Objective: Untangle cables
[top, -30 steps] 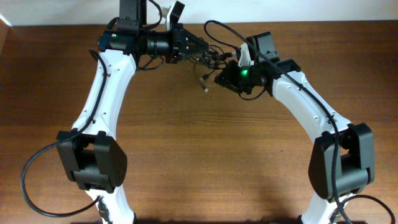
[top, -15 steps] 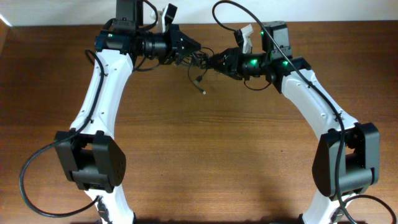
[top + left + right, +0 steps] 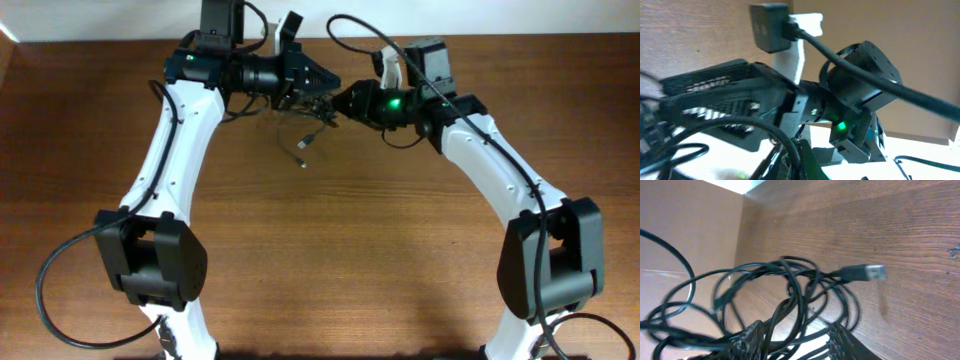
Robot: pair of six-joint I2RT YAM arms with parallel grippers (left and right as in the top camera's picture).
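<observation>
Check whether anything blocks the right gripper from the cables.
Nothing visible does. The cables loop directly between the open fingers of the right gripper, with only the wooden table behind them; the left gripper appears to hold the same bundle from the opposite side.

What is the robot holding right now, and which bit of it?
The left end effector pinches the cables at their tangled middle, two plugs dangling. The right end effector is open around some loops; it does not seem to grip them.
</observation>
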